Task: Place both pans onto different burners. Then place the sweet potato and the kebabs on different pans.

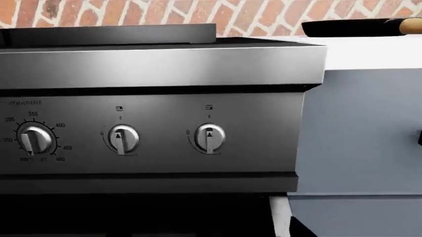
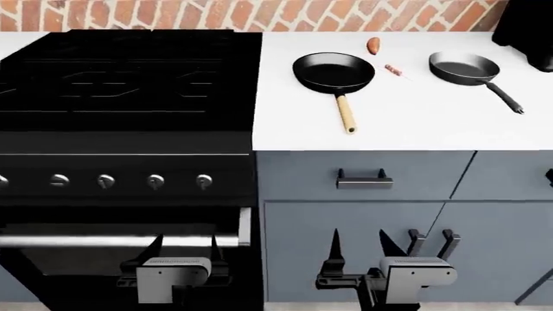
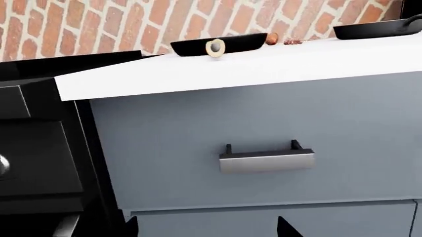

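On the white counter (image 2: 415,123) lie the black pan with a wooden handle (image 2: 333,71), the dark grey pan with a thin black handle (image 2: 464,67), the sweet potato (image 2: 373,45) and the kebabs (image 2: 395,70) between the pans. The burners (image 2: 129,78) on the black range are bare. Both grippers hang low, below counter level. My left gripper (image 2: 184,249) is open before the oven door, and my right gripper (image 2: 363,249) is open before the grey cabinet. The right wrist view shows the black pan (image 3: 218,44), sweet potato (image 3: 272,38), kebabs (image 3: 293,42) and grey pan (image 3: 376,28).
Silver knobs (image 2: 155,181) line the range front above the oven door handle (image 2: 121,241). A drawer handle (image 2: 364,181) juts from the cabinet under the counter. A black appliance (image 2: 527,32) stands at the counter's far right. A brick wall (image 2: 259,13) runs behind.
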Available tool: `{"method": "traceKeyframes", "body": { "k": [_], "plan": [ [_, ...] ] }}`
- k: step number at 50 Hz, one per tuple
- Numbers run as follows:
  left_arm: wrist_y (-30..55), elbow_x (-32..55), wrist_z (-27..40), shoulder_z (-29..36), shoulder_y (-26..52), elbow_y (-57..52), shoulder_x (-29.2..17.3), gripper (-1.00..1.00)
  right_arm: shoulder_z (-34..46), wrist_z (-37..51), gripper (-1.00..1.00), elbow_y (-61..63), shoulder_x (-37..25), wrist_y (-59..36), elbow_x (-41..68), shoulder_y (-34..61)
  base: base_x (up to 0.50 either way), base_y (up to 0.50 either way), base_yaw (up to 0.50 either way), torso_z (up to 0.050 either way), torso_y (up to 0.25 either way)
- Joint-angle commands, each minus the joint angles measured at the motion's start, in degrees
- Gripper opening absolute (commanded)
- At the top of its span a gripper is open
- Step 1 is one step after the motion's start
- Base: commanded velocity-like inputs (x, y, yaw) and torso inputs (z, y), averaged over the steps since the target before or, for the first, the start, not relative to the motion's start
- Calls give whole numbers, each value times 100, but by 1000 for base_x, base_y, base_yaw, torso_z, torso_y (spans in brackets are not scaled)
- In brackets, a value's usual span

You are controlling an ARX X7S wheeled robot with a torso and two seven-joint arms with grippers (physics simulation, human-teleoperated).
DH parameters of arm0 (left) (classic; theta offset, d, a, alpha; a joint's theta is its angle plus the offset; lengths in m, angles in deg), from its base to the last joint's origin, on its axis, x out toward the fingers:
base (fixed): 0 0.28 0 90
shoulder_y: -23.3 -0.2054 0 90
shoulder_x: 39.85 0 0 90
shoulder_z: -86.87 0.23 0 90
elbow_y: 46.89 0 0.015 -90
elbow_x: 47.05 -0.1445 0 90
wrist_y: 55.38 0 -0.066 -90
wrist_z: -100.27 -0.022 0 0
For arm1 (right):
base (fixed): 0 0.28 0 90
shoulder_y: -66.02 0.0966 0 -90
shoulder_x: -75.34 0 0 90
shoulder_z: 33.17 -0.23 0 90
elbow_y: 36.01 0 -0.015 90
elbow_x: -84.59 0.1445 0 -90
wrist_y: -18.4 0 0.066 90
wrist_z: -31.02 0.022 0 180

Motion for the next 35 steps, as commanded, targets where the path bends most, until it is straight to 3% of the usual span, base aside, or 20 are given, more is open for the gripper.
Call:
{"method": "traceKeyframes", "body": {
  "k": [1,35],
  "plan": [
    [-3,70,91,91,2,-7,-76,100,87,104,100,1,-73,14,68,1,20,-500,0,0,0],
    [-6,255,252,291,16,-11,-240,100,325,407,100,-58,-254,-63,154,73,6,-500,0,0,0]
  ]
}}
